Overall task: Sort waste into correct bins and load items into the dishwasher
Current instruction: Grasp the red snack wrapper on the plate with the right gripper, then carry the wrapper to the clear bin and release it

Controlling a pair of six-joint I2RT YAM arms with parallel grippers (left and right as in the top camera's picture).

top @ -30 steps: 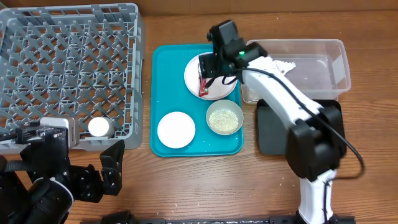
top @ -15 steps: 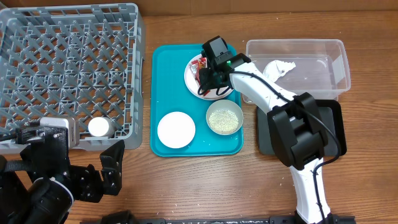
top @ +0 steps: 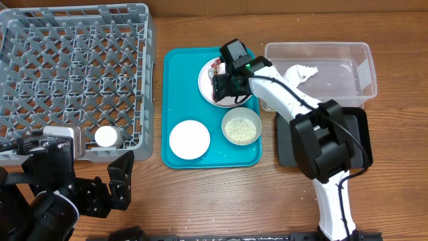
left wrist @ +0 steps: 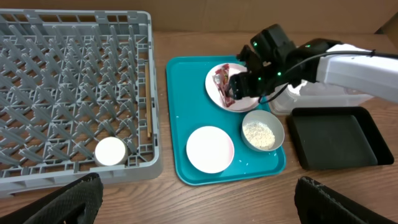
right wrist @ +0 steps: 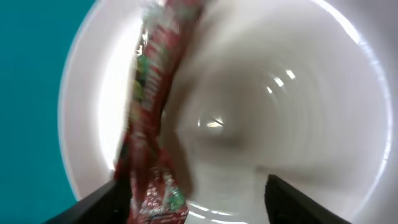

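So: this is the waste-sorting step, and the target is the wrapper [top: 215,72], red and white. It lies along the left side of the plate [top: 203,84], which sits at the back of the teal tray [top: 174,100].

The right pincer [top: 223,87] is down over the plate with its fingers apart and nothing gripped. In the wrist view the wrapper lies just inside one finger [right wrist: 106,205], and the other finger is well off across bare plate. I can't tell whether the tips touch the plate.

The left pincer [left wrist: 198,186] sits high above the near edge of the tabletop [top: 200,194], spread wide and holding nothing.

Other state:
- The napkin [top: 297,72] is in the clear tub [top: 348,50].
- The black tray [left wrist: 339,140], just in front of the tub, looks empty.
- The bowl of grains [top: 241,127] and the pale bowl [top: 189,139] are on the near half of the teal tray.
- The cup [top: 106,136] is in the grey rack [top: 150,80], at its near corner.

My read is that one waste item is binned and one dish is racked. That leaves the wrapper, grains, plate and both bowls.

Next move, as I judge it:
- Shift sideways so the wrapper is centred between the fingers.
- Close on it and lift clear of the plate.
- Carry it right to a bin. Which bin it belongs in I can't tell.

Risk: the wrapper is thin and lies flat on a glossy plate. A shallow pinch may slide it or nudge the plate instead of catching it.
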